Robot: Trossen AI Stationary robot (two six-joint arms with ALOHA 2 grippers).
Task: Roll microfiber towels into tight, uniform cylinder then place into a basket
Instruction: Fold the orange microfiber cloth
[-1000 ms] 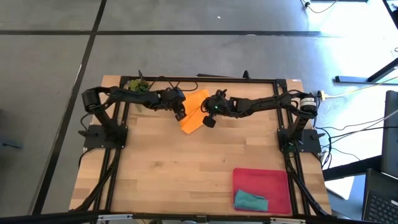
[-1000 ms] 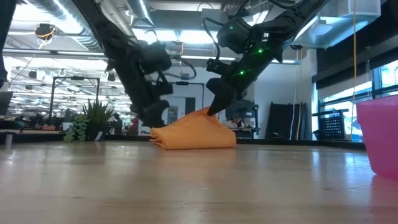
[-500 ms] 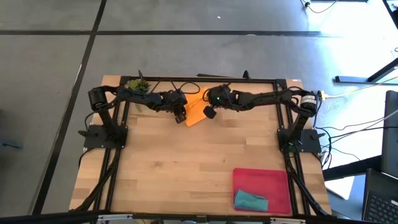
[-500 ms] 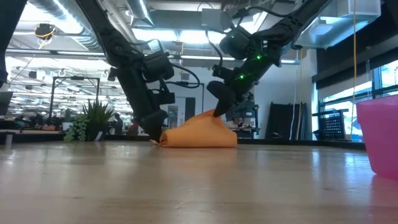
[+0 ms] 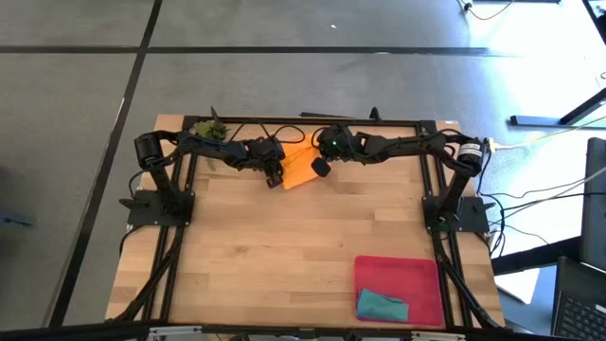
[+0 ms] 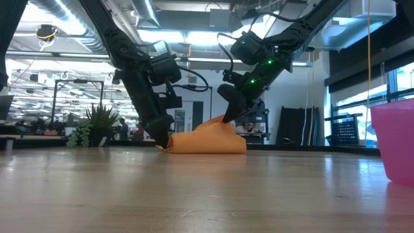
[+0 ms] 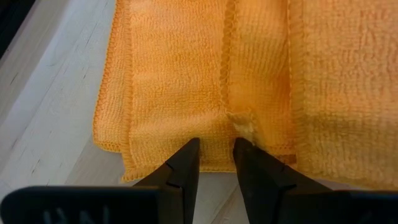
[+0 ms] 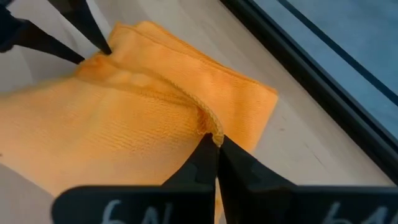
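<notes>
The orange towel (image 5: 299, 165) lies bunched in several layers at the table's far middle. It also shows in the low view (image 6: 206, 140). My left gripper (image 5: 276, 177) is at the towel's left end, its fingers close together on the cloth. My right gripper (image 5: 320, 168) is shut on the towel's right side. The teal towel (image 5: 382, 306) lies in the near left corner of the red-pink basket (image 5: 413, 272), at the table's near right. My left gripper has its fingertips (image 7: 191, 149) on the towel's layered hem edge (image 7: 217, 163), slanting down from the table's left. A narrow strip of cloth shows between them, puckered at one tip (image 7: 240, 124). That end stays on the table. My right gripper pinches a stitched hem (image 8: 210, 127) of the towel's upper layer between its shut fingertips. The fingers slant down from the table's right. The hem is lifted into a low peak (image 6: 223, 122), while the rest of the towel lies on the table.
A small green plant (image 5: 209, 129) stands at the far left, behind my left arm. The basket's pink wall (image 6: 394, 139) shows at the low view's right. Bare wood lies across the table's middle and near left.
My right gripper has gone toward the table's far edge with the pinched hem. The towel's near part has been drawn back over the rest, so the towel is now shorter. My left gripper has come down a little at the towel's left end, which has stayed in place.
</notes>
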